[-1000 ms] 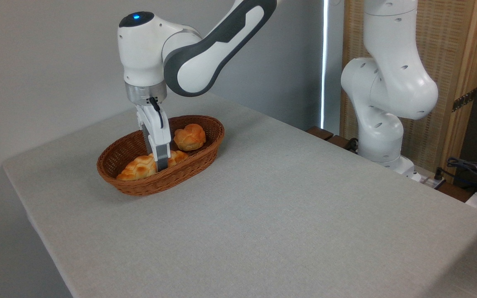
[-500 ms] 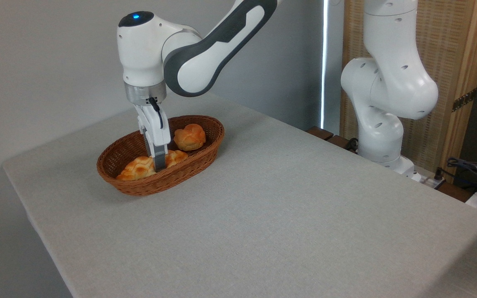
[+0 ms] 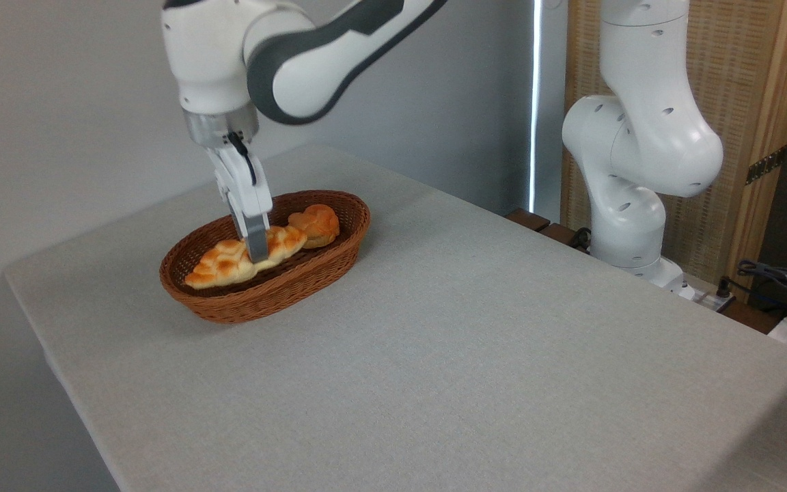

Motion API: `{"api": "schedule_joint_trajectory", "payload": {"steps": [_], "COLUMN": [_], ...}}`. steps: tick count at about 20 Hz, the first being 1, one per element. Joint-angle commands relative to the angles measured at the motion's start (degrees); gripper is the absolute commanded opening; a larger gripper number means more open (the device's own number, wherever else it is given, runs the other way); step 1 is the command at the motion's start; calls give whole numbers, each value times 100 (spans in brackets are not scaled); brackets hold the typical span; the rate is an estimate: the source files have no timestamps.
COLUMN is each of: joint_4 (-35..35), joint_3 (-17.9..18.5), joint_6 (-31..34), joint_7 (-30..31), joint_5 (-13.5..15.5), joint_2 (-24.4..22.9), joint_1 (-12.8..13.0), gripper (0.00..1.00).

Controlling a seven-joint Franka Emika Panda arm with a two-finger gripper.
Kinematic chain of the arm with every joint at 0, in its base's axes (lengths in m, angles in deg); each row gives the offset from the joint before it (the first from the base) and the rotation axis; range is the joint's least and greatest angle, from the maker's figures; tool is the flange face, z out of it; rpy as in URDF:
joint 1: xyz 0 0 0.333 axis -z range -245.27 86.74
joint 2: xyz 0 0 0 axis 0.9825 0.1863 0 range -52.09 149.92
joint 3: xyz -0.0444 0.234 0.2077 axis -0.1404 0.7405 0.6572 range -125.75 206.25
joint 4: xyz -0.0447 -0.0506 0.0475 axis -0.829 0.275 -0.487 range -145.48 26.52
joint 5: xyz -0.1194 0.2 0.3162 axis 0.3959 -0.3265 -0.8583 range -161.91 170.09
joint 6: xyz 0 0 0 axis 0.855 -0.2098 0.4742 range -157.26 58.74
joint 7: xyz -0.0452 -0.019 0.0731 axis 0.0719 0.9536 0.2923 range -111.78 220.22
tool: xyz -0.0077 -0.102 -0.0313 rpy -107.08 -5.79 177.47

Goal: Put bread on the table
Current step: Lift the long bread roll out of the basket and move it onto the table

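Observation:
The bread, a long braided golden loaf with pointed ends, hangs lifted above the floor of the brown wicker basket, level with its rim. My gripper points straight down and is shut on the bread near its middle; the near finger covers part of the crust. The light grey table spreads out under and around the basket.
A small round bun lies in the basket's far right end, close to the loaf's tip. A second white arm stands at the table's far right edge, with cables beyond. A grey wall runs behind.
The gripper rose and shifted slightly left, lifting the bread from the basket floor to about rim height. The bun and basket stayed put.

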Motion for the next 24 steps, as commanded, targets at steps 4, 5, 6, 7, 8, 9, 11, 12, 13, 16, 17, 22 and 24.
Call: {"api": "schedule_joint_trajectory", "payload": {"steps": [4,5,6,7,8,9,11,12,13,16,17,22,24], "joint_4": [679,749,811,820,820,812,794,785,776,741,698,469,460], "joint_3": [547,671,759,908,979,1006,1024,1145,1242,1261,1252,1243,1243], "joint_6": [970,1067,1120,1129,1121,1121,1121,1121,1129,1121,1121,1094,1094], "joint_7": [44,27,-17,-78,-192,-306,-465,-474,-483,-510,-510,-510,-501], "joint_5": [245,236,227,70,-192,-439,-765,-914,-1029,-1371,-1573,-2041,-2041], "joint_2": [22,4,-31,-66,-145,-180,-172,-172,-172,-146,-119,48,57], "joint_1": [10,10,10,10,19,19,2,2,2,10,19,19,19], "gripper": [32,32,32,32,34,37,39,41,44,64,70,86,100]}}
